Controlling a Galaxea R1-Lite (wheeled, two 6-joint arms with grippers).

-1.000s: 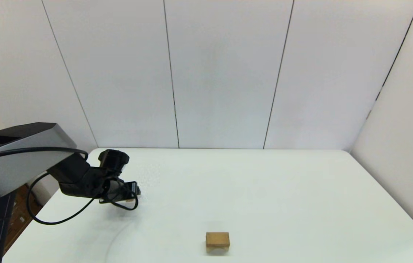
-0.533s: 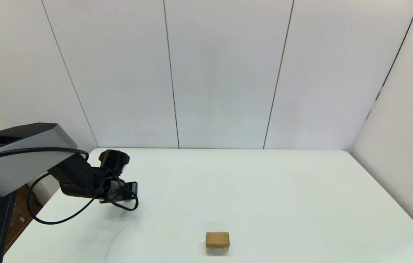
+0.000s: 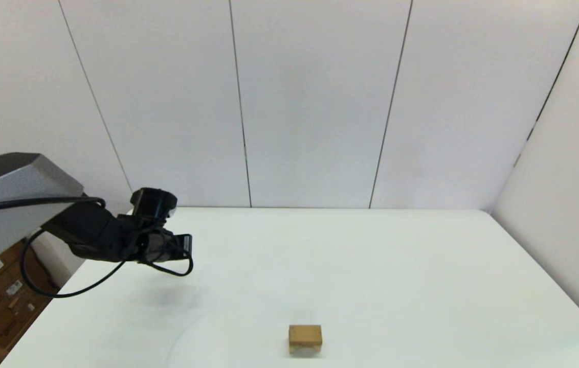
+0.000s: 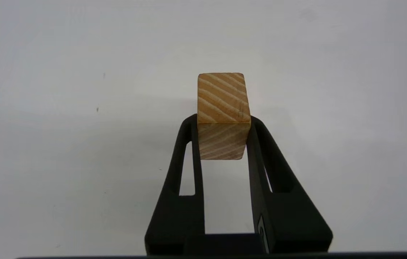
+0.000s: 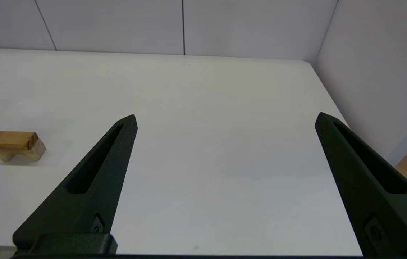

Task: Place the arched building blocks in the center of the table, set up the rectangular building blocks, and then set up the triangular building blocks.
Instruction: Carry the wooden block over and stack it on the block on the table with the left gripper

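The arch block [image 3: 305, 338], tan with a hollow underside, sits near the table's [image 3: 371, 266] front edge, open white surface all round. Farther back on the left, the left gripper [image 4: 223, 138] hangs above the table, pinching a grain-striped wooden block [image 4: 223, 108]. The right gripper [image 5: 225, 122] is spread wide.

The head camera looks forward and down over the white worktop [image 3: 371, 266]. The left wrist camera faces down at a slant, close. The right wrist camera looks low across; it and the head camera share the arched block [image 3: 305, 337].
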